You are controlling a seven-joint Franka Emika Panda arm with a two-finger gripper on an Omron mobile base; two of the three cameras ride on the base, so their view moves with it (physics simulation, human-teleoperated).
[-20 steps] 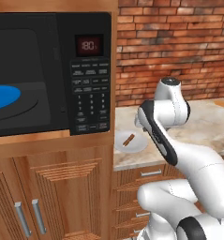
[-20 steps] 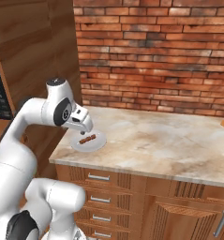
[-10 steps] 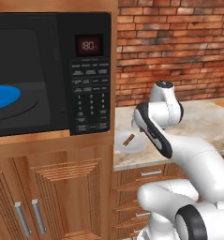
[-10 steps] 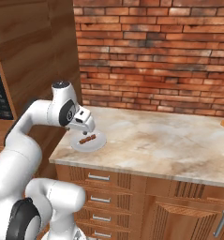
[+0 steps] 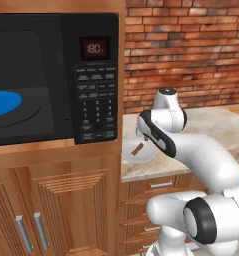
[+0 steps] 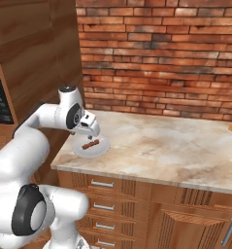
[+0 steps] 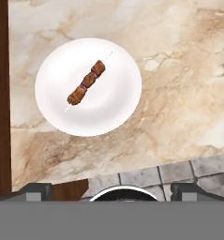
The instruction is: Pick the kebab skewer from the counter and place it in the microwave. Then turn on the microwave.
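A pale marbled counter (image 6: 166, 146) runs under a red brick wall (image 6: 161, 58), ending at its left edge against wooden cabinetry that houses the black microwave (image 5: 53, 75), whose blue round plate (image 5: 3, 103) shows through the door. Near the counter's front left corner sits a small white plate (image 7: 88, 86), and the kebab skewer (image 7: 86, 83) lies on it. The gripper (image 6: 91, 130) hangs just above the plate, its fingers (image 7: 34, 191) spread wide and empty, the skewer below them, untouched.
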